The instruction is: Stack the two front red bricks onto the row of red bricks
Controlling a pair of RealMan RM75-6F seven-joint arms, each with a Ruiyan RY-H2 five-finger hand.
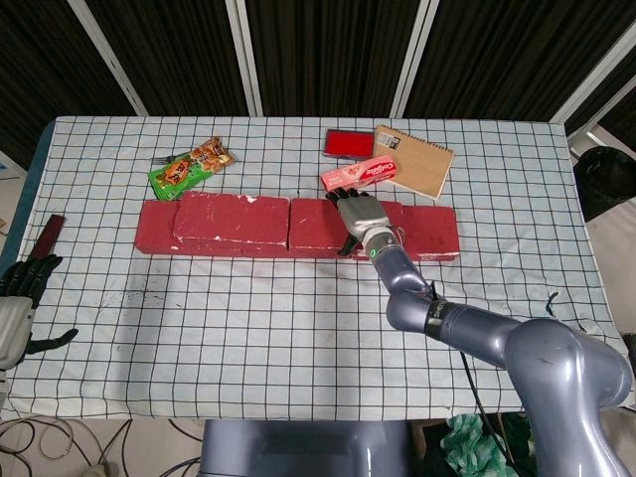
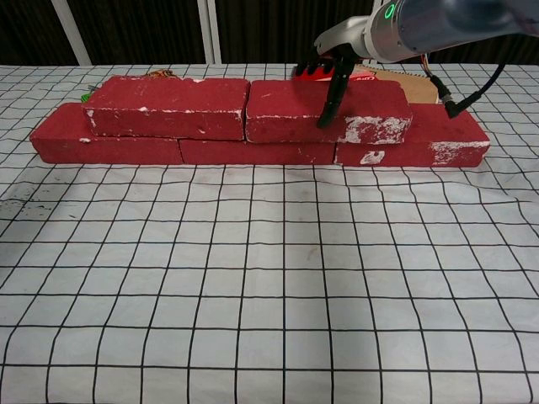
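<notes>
A row of red bricks (image 1: 433, 231) (image 2: 455, 140) lies across the checked table. Two more red bricks sit on top of it: a left one (image 1: 231, 217) (image 2: 168, 105) and a right one (image 1: 314, 223) (image 2: 282, 109), end to end. My right hand (image 1: 360, 217) (image 2: 335, 61) grips the right upper brick from above. Its thumb runs down the front face and its fingers reach over the back edge. My left hand (image 1: 20, 298) hangs off the table's left front corner with its fingers apart, holding nothing; the chest view does not show it.
Behind the bricks lie a green snack bag (image 1: 189, 167), a pink box (image 1: 360, 175), a flat red box (image 1: 349, 143) and a brown notebook (image 1: 415, 159). A dark red object (image 1: 45, 237) sits at the left edge. Checked cloth (image 1: 298, 328) covers the front half.
</notes>
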